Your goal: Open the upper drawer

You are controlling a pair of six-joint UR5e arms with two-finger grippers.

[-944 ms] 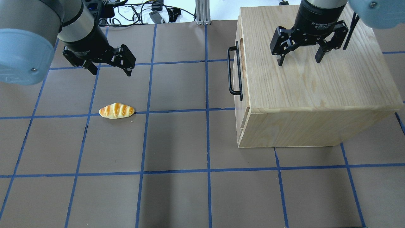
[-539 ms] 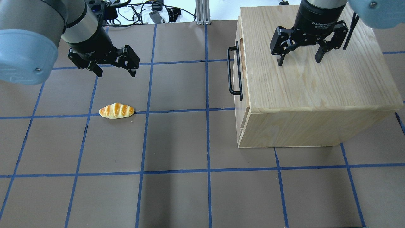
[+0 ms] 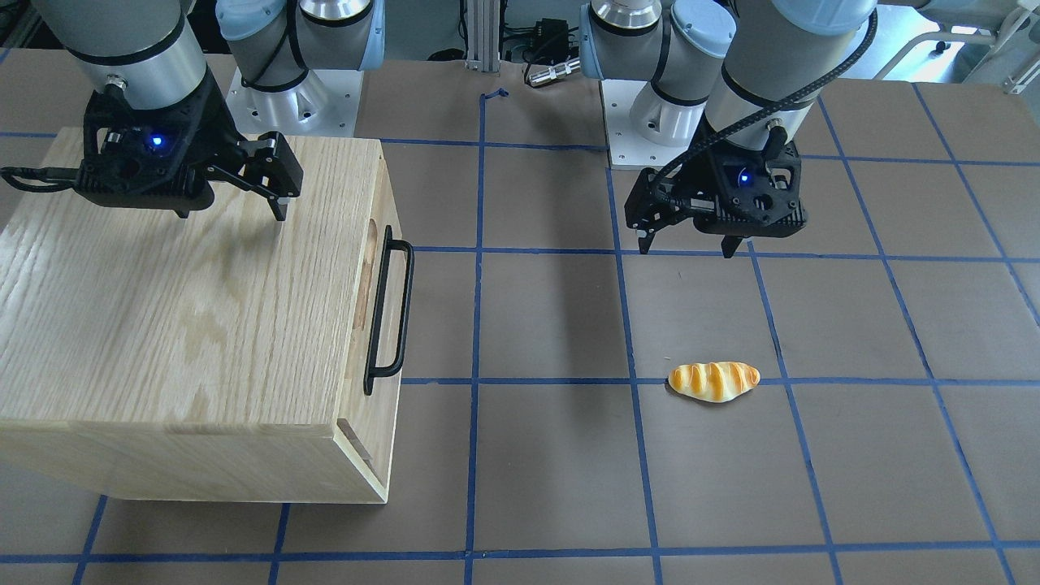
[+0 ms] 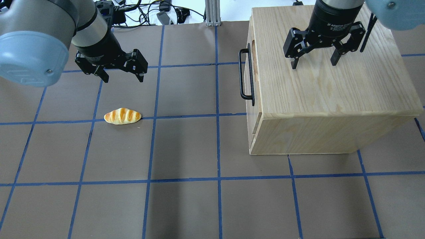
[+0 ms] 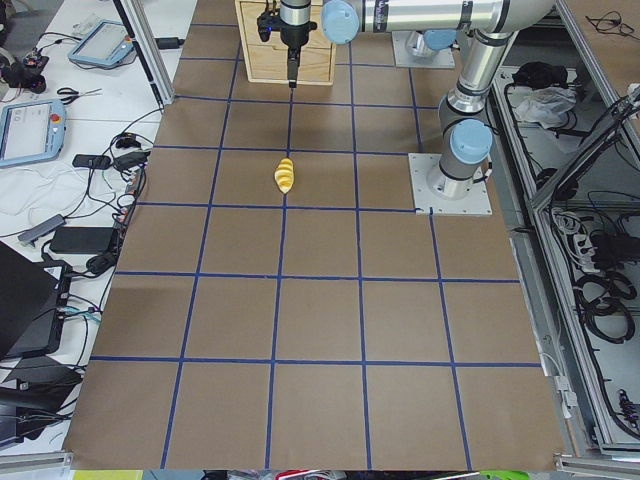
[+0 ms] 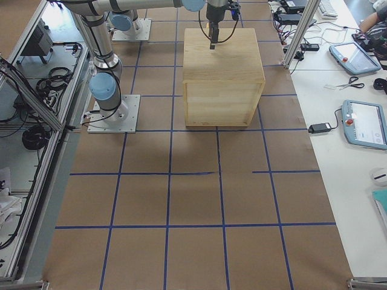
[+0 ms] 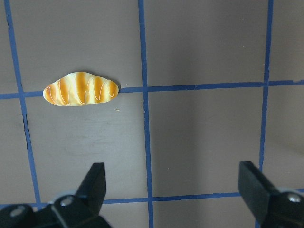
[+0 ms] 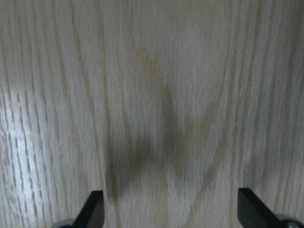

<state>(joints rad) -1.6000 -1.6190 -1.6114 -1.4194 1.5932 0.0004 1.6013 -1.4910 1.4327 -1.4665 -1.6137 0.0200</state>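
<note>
Brown paper crossed by blue tape lines covers the table [image 4: 186, 149], with loose cables along its far edge. On my right-hand side stands the big oak-grain cabinet shell [image 4: 332, 86]. Its front face looks toward the middle of the table.

The light oak upper drawer [image 3: 364, 313] sits closed, its front panel flush with the shell. The long black metal bar handle [image 3: 404, 305] stands off that panel, and neither claw touches it.

The left gripper [image 4: 124, 79] hangs above bare table, well apart from the handle. Its fingers are spread wide and hold nothing; the wrist camera shows both tips far apart. Just beyond them lies a small golden-orange bread roll with pale stripes [image 4: 122, 116], one end on a blue line.

The right gripper [image 4: 314, 64] hovers over the cabinet's top board. It is released too, with only wood grain between its two tips. I cannot tell whether those tips touch the wood.
</note>
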